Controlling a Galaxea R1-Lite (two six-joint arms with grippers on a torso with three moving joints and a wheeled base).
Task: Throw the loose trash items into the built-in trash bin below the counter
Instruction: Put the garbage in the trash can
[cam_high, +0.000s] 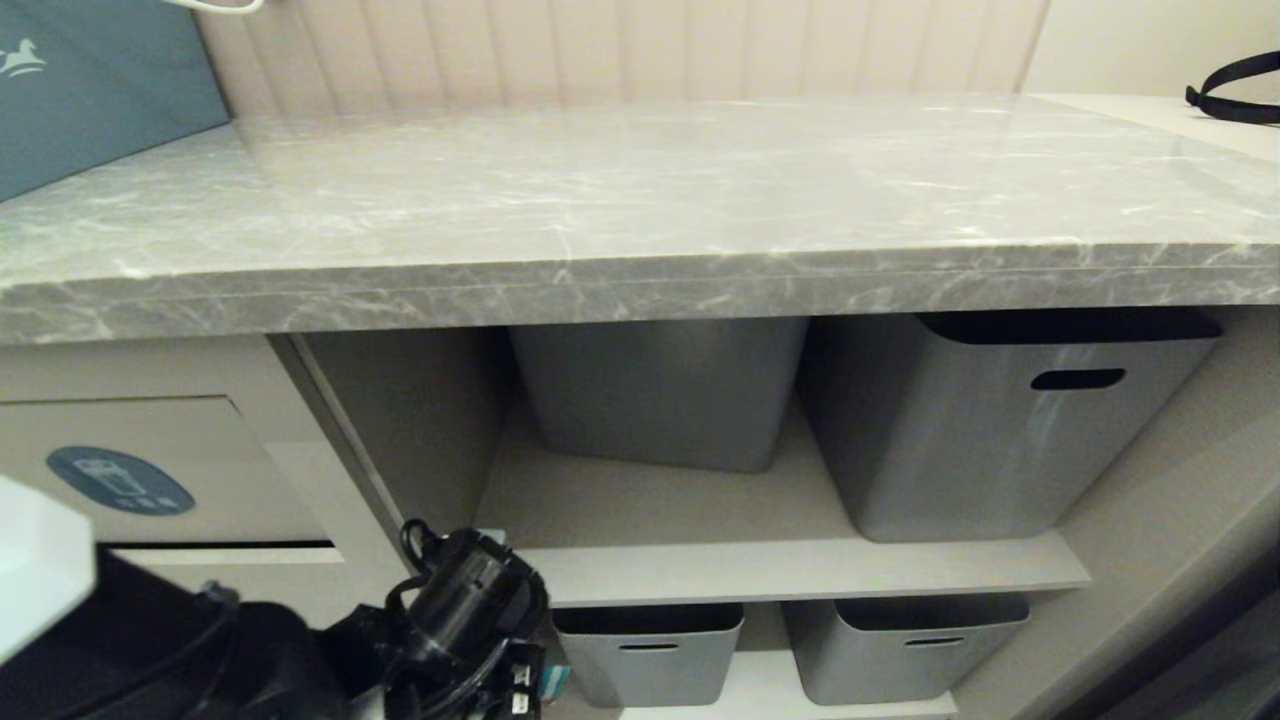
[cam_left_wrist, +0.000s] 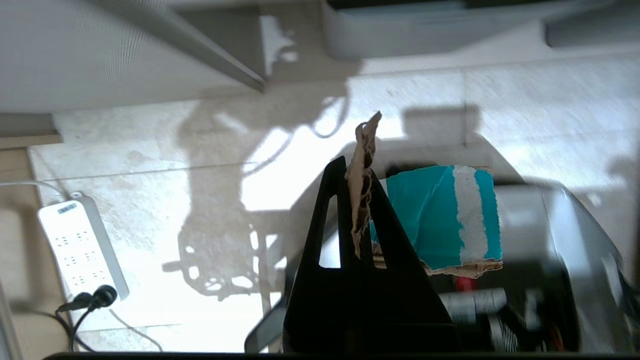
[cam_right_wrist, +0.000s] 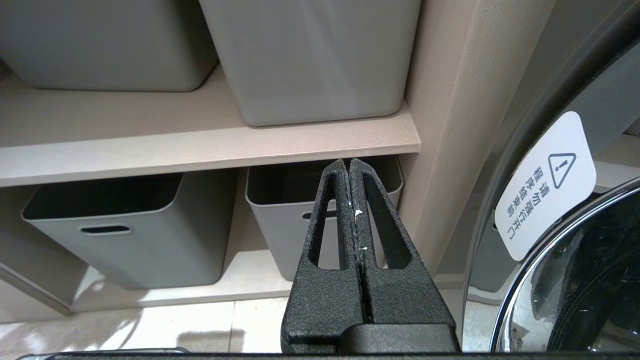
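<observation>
My left gripper (cam_left_wrist: 356, 200) is pinched on a torn cardboard scrap (cam_left_wrist: 442, 220) with teal tape, low beside the trash bin flap (cam_high: 150, 470). I judge it light, floppy, tear-prone; grip the thick untaped edge. Right gripper (cam_right_wrist: 350, 210) pressed together, empty.

Your left hand (cam_left_wrist: 361, 200), clamped on a cardboard scrap (cam_left_wrist: 440, 220), hangs low over bare floor (cam_left_wrist: 210, 150); a power strip (cam_left_wrist: 82, 247) lies off to one side there. The trash flap (cam_high: 150, 470) has open air in front, with the counter (cam_high: 640, 290) edge jutting above it. Grey tubs (cam_high: 1000, 430) fill the shelves beside it. Your right hand (cam_right_wrist: 352, 210), pressed together, faces the lower tubs (cam_right_wrist: 120, 235).
</observation>
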